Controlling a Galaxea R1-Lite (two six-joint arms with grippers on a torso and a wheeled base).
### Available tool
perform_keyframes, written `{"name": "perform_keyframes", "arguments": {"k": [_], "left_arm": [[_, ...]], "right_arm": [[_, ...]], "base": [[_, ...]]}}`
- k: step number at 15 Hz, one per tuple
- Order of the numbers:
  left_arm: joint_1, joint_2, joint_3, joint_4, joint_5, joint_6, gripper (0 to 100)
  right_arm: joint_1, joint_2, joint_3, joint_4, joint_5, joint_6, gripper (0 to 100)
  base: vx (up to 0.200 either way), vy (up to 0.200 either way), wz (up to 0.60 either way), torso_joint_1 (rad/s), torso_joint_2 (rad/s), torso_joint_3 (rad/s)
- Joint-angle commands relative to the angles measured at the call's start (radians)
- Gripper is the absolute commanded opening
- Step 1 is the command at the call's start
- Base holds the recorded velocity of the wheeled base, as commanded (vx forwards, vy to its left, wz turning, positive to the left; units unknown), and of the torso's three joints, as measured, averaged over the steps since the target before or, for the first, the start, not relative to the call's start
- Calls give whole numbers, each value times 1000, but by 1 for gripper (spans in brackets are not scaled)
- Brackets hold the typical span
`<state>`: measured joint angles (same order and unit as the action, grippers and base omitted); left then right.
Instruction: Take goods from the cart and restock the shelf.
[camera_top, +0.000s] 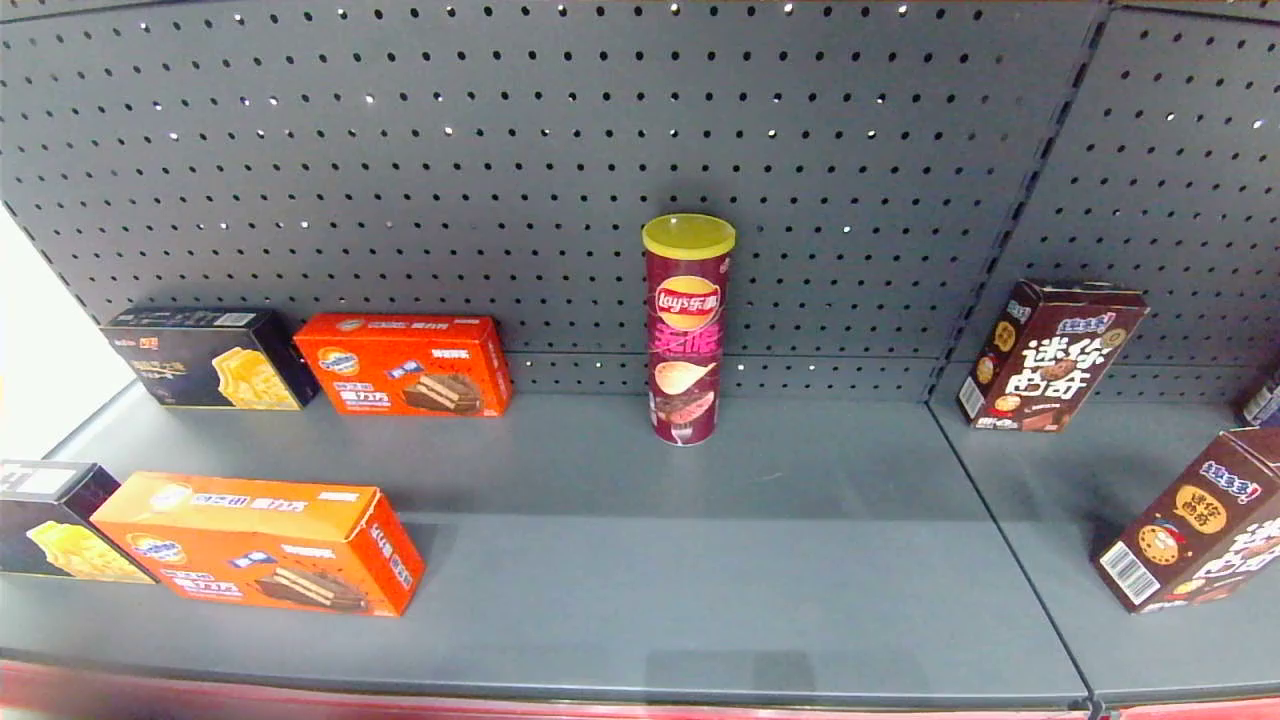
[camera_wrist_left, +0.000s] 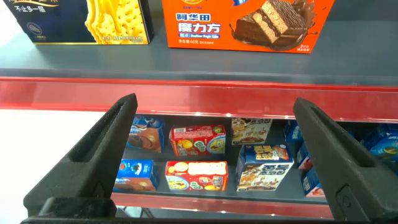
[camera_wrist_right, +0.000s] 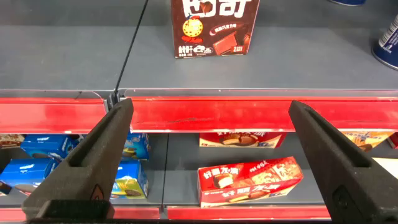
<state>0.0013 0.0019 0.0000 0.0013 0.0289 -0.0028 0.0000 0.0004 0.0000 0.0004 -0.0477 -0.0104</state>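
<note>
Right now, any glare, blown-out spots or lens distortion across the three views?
Head view: blown-out white patch at the far left beside the rear black box; pegboard holes glint along the top; shelf edges bow, wide-angle style; the chip can throws only a faint shadow. Left wrist view: washed-out white next to the red rail. Right wrist view: light looks even on the brown box.

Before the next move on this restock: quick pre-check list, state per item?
1. Left end effector open and empty: ok.
2. Right end effector open and empty: ok.
3. Goods in hand to restock: not ok, nothing held.
4. Bare shelf room around the chip can: ok.
5. Chip can standing upright: ok.
6. Cart within reach: cannot tell.
</note>
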Motion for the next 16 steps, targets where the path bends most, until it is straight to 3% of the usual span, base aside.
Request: {"name": "perform_keyframes", "arguments": {"k": [1, 9, 16], "left_arm": [[0, 1, 0, 0, 0, 0, 100], [0, 0, 0, 0, 0, 0, 100], [0, 1, 0, 0, 0, 0, 100]], "right_arm": [[0, 0, 0, 0, 0, 0, 100], [0, 0, 0, 0, 0, 0, 100], [-2, 0, 0, 1, 0, 0, 100]], "base": [[0, 0, 0, 0, 0, 0], [0, 0, 0, 0, 0, 0], [0, 0, 600, 4, 3, 2]]}}
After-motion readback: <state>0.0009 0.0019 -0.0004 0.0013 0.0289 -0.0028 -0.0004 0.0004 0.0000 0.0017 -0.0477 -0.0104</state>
